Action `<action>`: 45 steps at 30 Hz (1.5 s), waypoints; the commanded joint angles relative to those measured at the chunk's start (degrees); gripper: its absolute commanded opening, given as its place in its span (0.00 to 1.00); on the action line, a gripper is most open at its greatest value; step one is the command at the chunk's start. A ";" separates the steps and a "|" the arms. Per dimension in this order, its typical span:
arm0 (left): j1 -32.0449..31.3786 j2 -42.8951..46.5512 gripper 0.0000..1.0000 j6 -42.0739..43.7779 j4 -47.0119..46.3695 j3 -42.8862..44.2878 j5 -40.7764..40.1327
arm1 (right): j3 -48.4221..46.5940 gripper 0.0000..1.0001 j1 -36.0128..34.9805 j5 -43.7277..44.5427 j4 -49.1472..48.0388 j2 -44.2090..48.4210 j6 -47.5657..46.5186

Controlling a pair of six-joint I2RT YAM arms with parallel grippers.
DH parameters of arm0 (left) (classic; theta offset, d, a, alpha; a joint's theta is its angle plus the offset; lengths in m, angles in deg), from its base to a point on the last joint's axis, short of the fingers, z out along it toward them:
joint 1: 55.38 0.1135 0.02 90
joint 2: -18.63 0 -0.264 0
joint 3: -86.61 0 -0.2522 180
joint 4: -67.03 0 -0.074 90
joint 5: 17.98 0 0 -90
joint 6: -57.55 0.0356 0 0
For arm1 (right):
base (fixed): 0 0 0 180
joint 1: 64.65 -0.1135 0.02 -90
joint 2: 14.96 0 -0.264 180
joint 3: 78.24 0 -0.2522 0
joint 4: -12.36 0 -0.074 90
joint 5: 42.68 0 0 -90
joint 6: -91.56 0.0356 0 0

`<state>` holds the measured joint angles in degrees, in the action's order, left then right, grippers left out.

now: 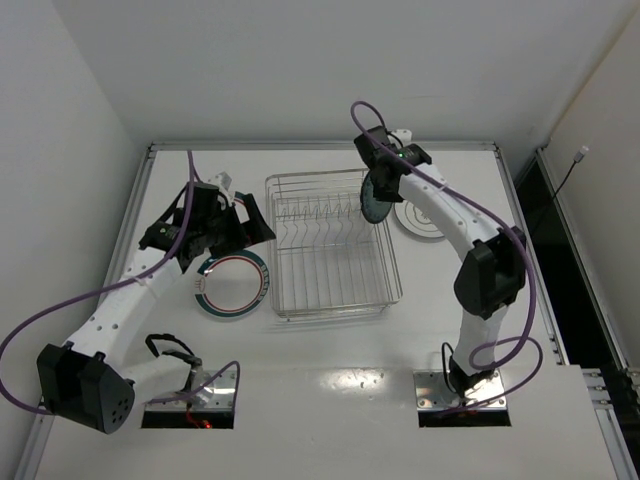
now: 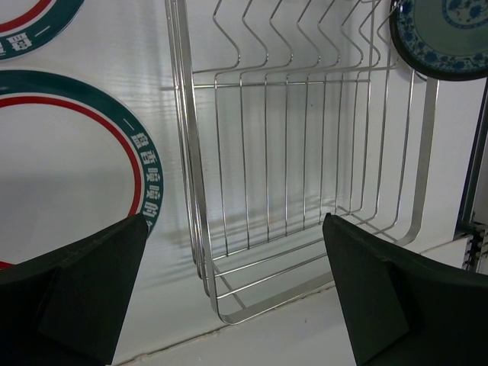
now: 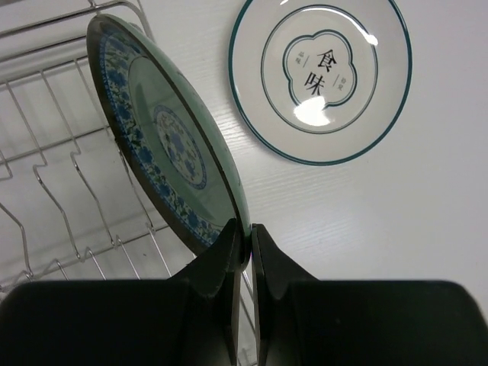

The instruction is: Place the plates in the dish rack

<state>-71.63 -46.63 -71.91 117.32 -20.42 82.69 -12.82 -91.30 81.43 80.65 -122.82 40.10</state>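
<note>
Jaws of the right gripper pinched the teal patterned plate on edge to suit the dish rack tines; the left gripper held its jaws spread.

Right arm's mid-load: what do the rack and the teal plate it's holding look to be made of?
The dish rack: bare metal wire, bright silver, thin bent rods with glints. The teal plate in the right gripper: probably glazed ceramic, possibly melamine; glossy face showing highlights, blue printed pattern, thin rim.
</note>
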 commanded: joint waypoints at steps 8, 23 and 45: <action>-0.54 -1.10 0.99 0.62 -0.15 2.24 -0.04 | 1.15 0.00 -5.86 5.20 3.05 -3.06 1.53; -0.54 -1.10 0.99 1.14 -0.15 1.71 -0.04 | 6.42 0.02 -4.28 -2.12 -3.90 -2.54 -0.22; -0.54 -1.10 0.99 1.14 -0.67 1.18 -0.04 | 25.43 0.45 34.00 -43.21 -23.62 11.79 10.55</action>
<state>-71.63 -47.92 -71.65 117.61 -20.40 82.69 1.06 -63.07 56.16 66.15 -109.40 41.94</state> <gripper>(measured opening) 0.990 0.455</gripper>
